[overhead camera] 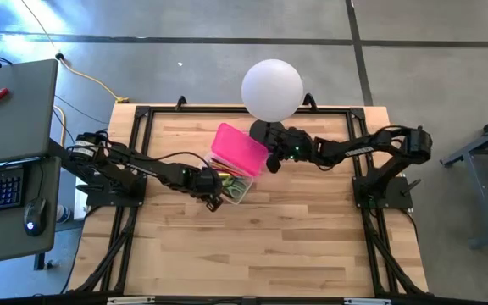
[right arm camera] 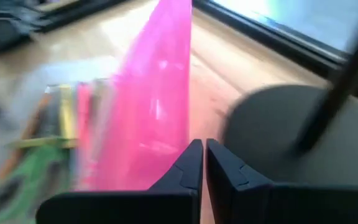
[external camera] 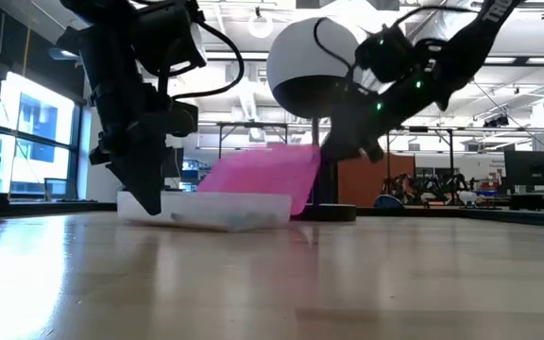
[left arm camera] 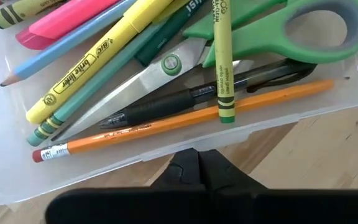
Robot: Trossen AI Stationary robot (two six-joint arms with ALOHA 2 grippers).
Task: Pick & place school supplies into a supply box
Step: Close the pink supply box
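The supply box stands open at the table's middle. Its clear base (overhead camera: 242, 188) (external camera: 225, 210) lies flat, and its hot-pink lid (overhead camera: 238, 149) (external camera: 258, 175) (right arm camera: 154, 106) is raised at a slant over the far side. Inside lie green-handled scissors (left arm camera: 278, 28), an orange pencil (left arm camera: 185, 121), a black pen (left arm camera: 185, 99), a green crayon (left arm camera: 224, 62), a yellow highlighter (left arm camera: 98, 62) and a pink marker (left arm camera: 61, 22). My left gripper (overhead camera: 214, 202) (external camera: 151, 203) (left arm camera: 197, 158) is shut at the base's near-left wall. My right gripper (overhead camera: 271, 163) (external camera: 333, 151) (right arm camera: 204, 149) is shut beside the lid's right edge. My left gripper comes slanting down from the table's left, and its shut fingertips (left arm camera: 188, 163) stand against the outside of the base's clear wall (left arm camera: 166, 152). The base lies flat on the table. My right gripper comes slanting down from the table's right. The outer side of one shut finger (right arm camera: 188, 158) lies against the raised lid's outer face near its right edge (right arm camera: 169, 155). I cannot tell for sure that they touch. The lid stands tilted on its hinge side.
A white globe lamp (overhead camera: 272, 89) (external camera: 314, 66) stands just beyond the box, its dark round foot (right arm camera: 278, 143) right beside my right gripper. A black frame (overhead camera: 142, 119) runs round the wooden table. Bare wood lies toward the near edge.
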